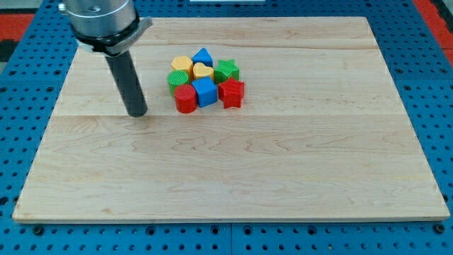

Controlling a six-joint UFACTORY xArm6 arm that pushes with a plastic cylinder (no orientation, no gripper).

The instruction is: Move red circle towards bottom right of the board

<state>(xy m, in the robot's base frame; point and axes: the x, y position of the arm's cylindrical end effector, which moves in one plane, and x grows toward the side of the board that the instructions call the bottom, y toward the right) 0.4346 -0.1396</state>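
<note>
The red circle (pixel 186 99) is a short red cylinder at the lower left of a tight cluster of blocks in the upper middle of the wooden board (pixel 233 177). My tip (pixel 137 113) rests on the board to the left of the red circle, apart from it by a clear gap. Around the red circle sit a green circle (pixel 177 80) just above it, a blue cube (pixel 205 91) touching its right side, and a red star (pixel 231 93) further right.
The cluster also holds a yellow hexagon (pixel 181 65), a yellow heart (pixel 202 71), a blue triangle (pixel 203 56) and a green star (pixel 226 69). The board lies on a blue pegboard (pixel 439 85). The arm's grey body (pixel 102 21) hangs over the top left.
</note>
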